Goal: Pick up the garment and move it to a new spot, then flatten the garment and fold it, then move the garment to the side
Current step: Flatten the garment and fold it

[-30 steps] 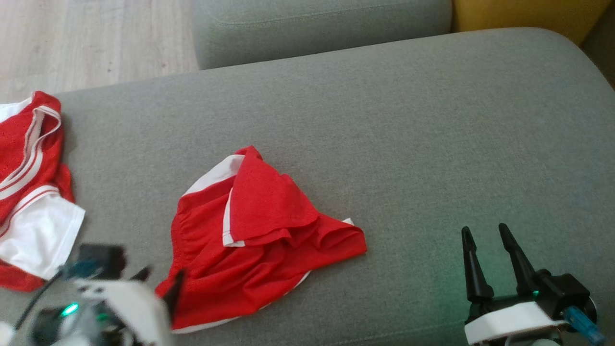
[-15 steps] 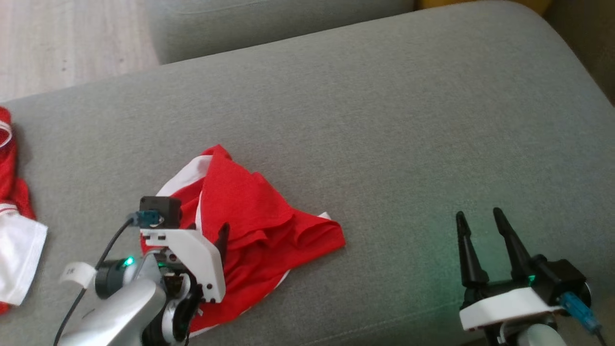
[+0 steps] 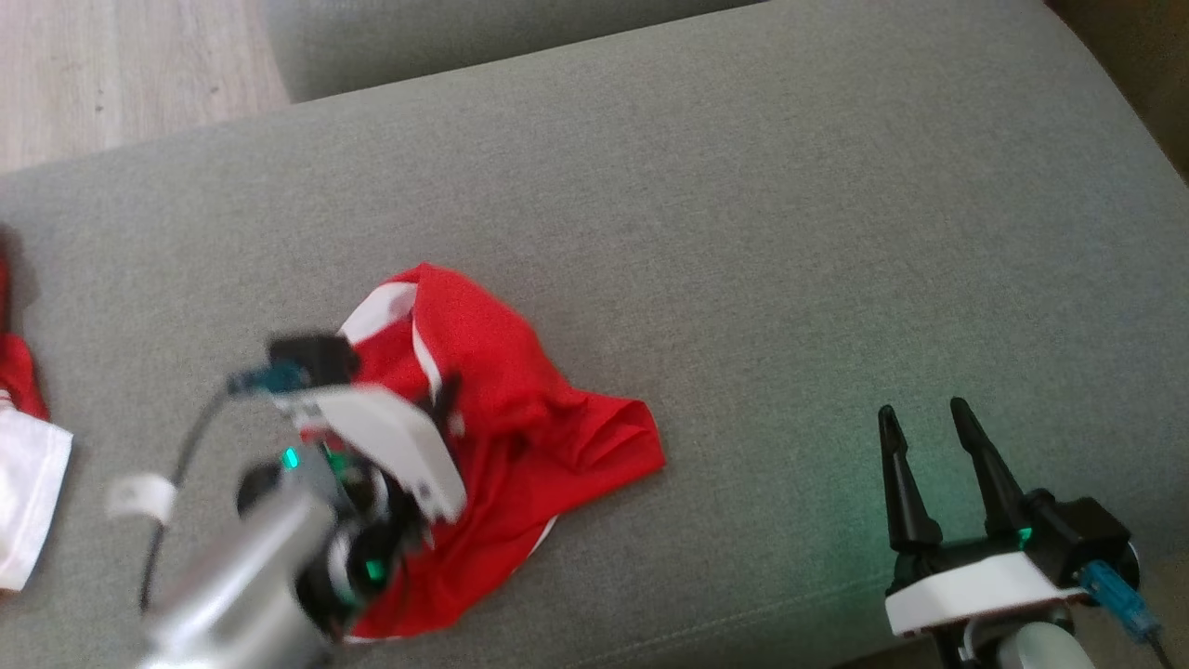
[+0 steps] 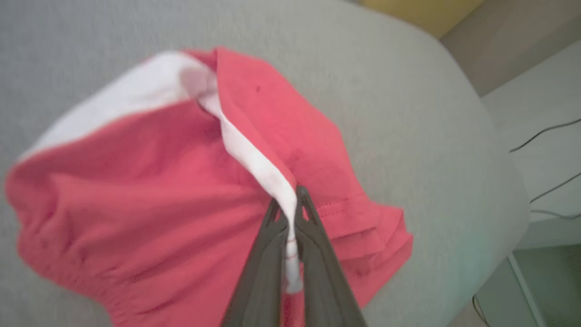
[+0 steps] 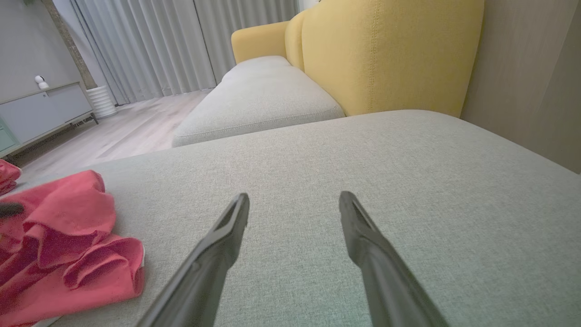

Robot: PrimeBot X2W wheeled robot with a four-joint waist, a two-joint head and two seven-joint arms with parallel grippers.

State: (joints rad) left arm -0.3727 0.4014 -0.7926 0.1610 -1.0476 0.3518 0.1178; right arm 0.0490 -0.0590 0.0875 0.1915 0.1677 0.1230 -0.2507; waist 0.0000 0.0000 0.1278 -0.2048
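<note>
The left gripper (image 4: 290, 204) is clamped together on the white trim band (image 4: 254, 159) of the red garment (image 3: 548, 446). The garment lies crumpled on the grey sofa seat (image 3: 743, 232), left of centre and close to the near edge. The pinch looks narrow, on a thin strip of cloth near the fingertips, so the main risk is that the band slides out once the weight of the bunched fabric comes onto it. The head view is blurred around that gripper, so I cannot tell how many layers are caught. Lifted from this single point, the garment would likely hang twisted and land in a heap, making the flattening harder. If carried low, it may drag across the seat and snag or roll up. Moving it left risks mixing it with the other red-and-white clothing (image 3: 23, 483) at the left edge. The right gripper (image 3: 920, 418), fingers apart over bare cushion at the near right, is well apart from the garment and cannot catch a drop.
</note>
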